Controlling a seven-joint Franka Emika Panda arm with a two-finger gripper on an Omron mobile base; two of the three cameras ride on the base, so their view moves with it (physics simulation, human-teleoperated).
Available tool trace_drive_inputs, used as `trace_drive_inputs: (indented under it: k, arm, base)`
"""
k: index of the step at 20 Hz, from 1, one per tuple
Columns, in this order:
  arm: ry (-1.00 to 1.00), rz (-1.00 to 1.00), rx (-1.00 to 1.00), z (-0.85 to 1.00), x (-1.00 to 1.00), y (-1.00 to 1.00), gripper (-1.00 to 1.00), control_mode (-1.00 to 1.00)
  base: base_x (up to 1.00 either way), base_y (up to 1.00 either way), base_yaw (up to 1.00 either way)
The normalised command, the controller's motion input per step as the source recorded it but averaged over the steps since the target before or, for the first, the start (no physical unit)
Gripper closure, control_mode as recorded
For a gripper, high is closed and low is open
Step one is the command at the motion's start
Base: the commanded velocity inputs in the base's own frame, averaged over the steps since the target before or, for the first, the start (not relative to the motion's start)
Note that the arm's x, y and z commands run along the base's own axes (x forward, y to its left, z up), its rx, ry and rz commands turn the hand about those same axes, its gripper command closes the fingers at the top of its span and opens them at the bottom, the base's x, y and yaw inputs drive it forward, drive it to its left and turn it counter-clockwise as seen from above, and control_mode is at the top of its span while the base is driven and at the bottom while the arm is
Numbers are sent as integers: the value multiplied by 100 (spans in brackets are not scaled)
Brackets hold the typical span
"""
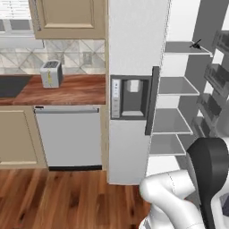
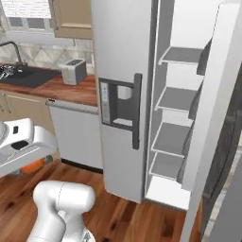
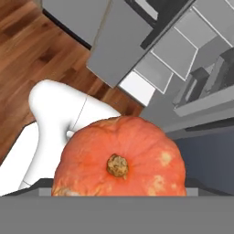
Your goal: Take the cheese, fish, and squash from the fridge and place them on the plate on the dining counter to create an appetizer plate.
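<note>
The squash sits right in front of the hand camera, an orange ribbed gourd with a tan stem stub facing the lens and pale blotches on its right flank; it takes up the lower middle of the hand view, and its base hides the finger tips. The jaws stand wide, set across the squash's breadth, and the squash reads as held between them. In the right base view a sliver of the same orange shows beneath the white hand at the left edge, above the wood floor. The fridge stands with its right-hand door swung open; its left door is closed and carries the dark dispenser panel and a dark vertical handle. Four white shelves are visible inside. On the top shelf lies the fish, a small dark spiky shape near the shelf's right end. Left of the fridge, a pale toaster stands on the reddish-brown kitchen counter, above a grey dishwasher front
</note>
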Motion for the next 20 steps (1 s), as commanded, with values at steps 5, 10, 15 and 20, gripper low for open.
trace_drive_inputs:
  k: [5,10,15,20]
  arm:
    - [0,0,0,0,0,0,100,100]
    - [0,0,0,0,0,0,100,100]
    - [0,0,0,0,0,0,100,100]
    - [0,0,0,0,0,0,100,100]
  base:
    - [-100,100,0]
    - [-100,69,0]
    - [-100,18,0]
    - [-100,26,-1]
